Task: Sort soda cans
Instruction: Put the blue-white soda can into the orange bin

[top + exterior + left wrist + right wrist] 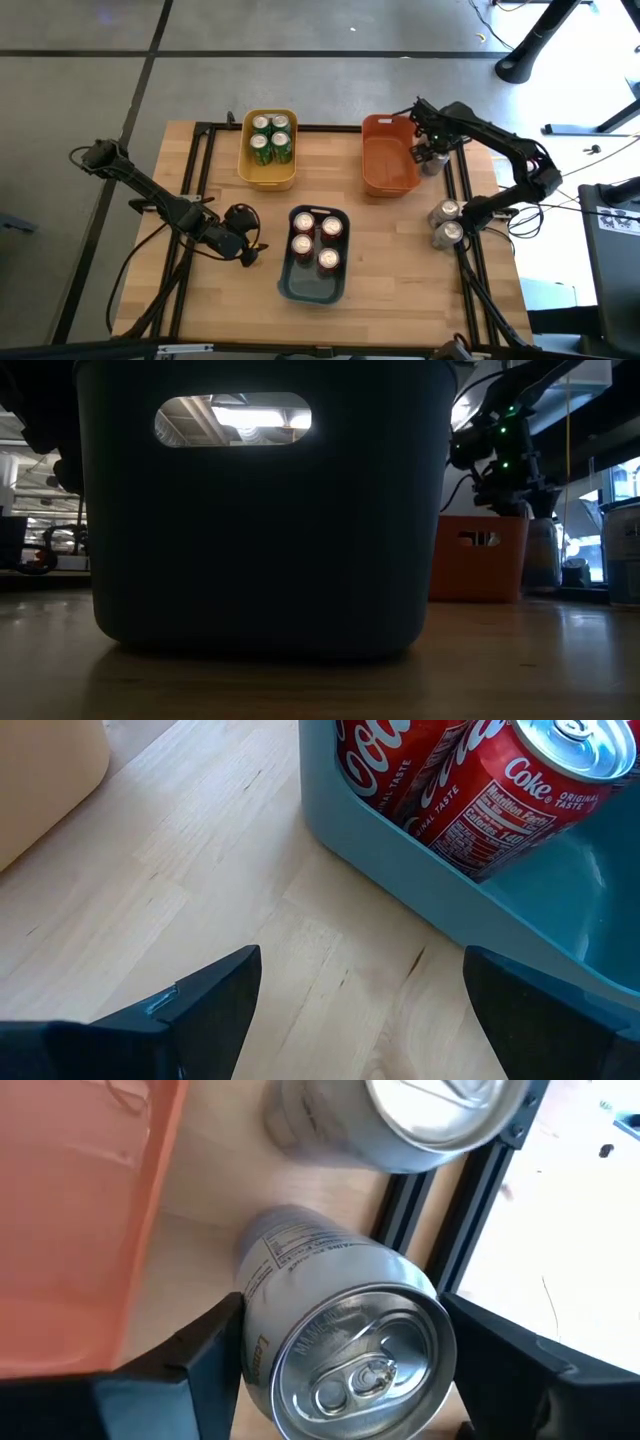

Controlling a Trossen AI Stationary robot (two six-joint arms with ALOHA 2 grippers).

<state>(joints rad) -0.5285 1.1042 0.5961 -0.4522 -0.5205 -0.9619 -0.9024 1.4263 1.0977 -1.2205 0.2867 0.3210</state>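
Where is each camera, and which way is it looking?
High view: above the table, looking straight down; both arms, yellow bin, orange bin.
Low view: at table height, looking level across; the teal bin fills it, the right arm behind.
Left wrist view: on the left arm, past the open left claw at red cans.
Right wrist view: on the right arm, right claw around a silver can.
Shared: the left wrist and high views both show the teal bin with red cans.

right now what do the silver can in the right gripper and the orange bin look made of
Silver can: bare metal, likely aluminium; brushed sheen, pull tab, printed label. Orange bin: looks like moulded plastic, smooth, slightly glossy walls. The right gripper has a finger on each side of the can.
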